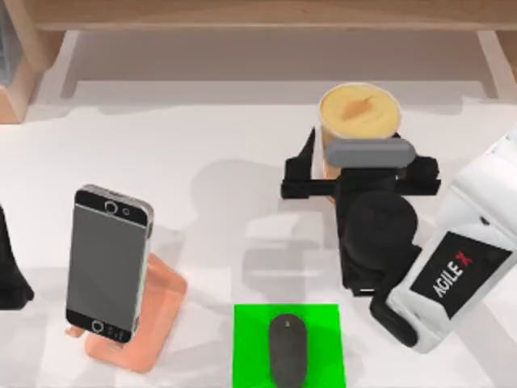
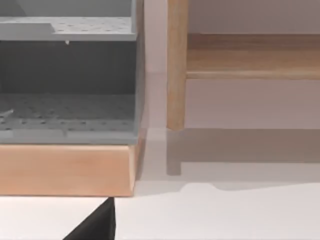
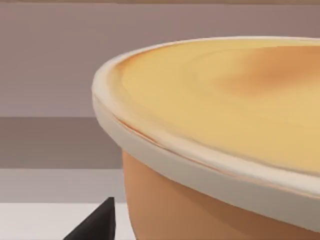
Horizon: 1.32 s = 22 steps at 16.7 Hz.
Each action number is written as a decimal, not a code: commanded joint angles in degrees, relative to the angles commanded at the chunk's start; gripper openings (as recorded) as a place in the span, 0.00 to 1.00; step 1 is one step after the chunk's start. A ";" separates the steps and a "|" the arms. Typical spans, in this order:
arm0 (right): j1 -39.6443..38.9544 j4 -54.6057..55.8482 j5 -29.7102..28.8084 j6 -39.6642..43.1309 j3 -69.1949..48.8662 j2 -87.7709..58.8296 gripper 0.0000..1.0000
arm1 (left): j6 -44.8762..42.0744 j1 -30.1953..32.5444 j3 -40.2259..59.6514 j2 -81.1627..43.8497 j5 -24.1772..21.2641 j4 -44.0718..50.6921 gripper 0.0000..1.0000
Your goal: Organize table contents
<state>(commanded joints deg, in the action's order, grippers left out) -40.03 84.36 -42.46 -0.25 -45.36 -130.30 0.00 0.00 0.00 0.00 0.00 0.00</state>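
Right wrist view catches the tall orange drink cup's [image 3: 210, 150] cream domed lid close up; from above, right gripper [image 1: 349, 174] fingers straddle that upright cup, grip unclear; left gripper [image 1: 12, 267] fingers' state unclear.

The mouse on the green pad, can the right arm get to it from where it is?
Probably yes. The mouse lies bare on the green pad with nothing over it, but the right gripper sits at the orange cup and must pull back first.
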 joint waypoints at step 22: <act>-0.12 -0.01 0.00 -0.09 0.06 0.10 0.00 | 0.00 0.00 0.00 0.00 0.00 0.00 1.00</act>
<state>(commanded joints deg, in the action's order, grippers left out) -40.15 84.35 -42.46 -0.33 -45.30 -130.20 0.00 0.00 0.00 0.00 0.00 0.00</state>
